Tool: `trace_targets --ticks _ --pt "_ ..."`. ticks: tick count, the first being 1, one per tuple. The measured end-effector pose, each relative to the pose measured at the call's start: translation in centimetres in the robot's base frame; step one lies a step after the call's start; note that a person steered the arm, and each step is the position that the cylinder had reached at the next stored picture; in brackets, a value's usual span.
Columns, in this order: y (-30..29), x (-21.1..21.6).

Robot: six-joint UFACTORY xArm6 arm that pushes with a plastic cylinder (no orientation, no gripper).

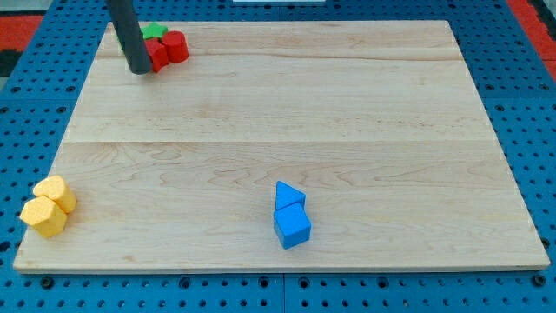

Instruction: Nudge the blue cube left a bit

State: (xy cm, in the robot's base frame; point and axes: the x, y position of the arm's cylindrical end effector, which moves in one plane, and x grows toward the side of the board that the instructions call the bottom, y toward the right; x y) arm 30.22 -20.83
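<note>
My tip (140,69), a plain rod end with no jaws to open or close, is seen at the board's (287,113) top left, touching the red blocks (169,48) beside a green block (154,31). The blue cube (292,228) is found well apart, near the bottom centre, touching a blue triangular block (287,195). Two yellow blocks (48,207) are set at the bottom left.

- The blue cube (293,228) has bare bench (347,113) on its left, right and bottom sides.
- A blue wedge (288,196) touches the cube's top side, blocking that way.
- Far left of the cube, two yellow blocks (49,207) crowd the bench edge.
- Far up-left of the cube, my tip (139,69) touches a red (169,48) and green (155,31) cluster.
</note>
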Motion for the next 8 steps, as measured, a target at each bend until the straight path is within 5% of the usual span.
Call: trace_targets --ticks 3,6,8 --pt "4.1 7.5" --pt "28.6 17.7" --pt "30.2 23.5"
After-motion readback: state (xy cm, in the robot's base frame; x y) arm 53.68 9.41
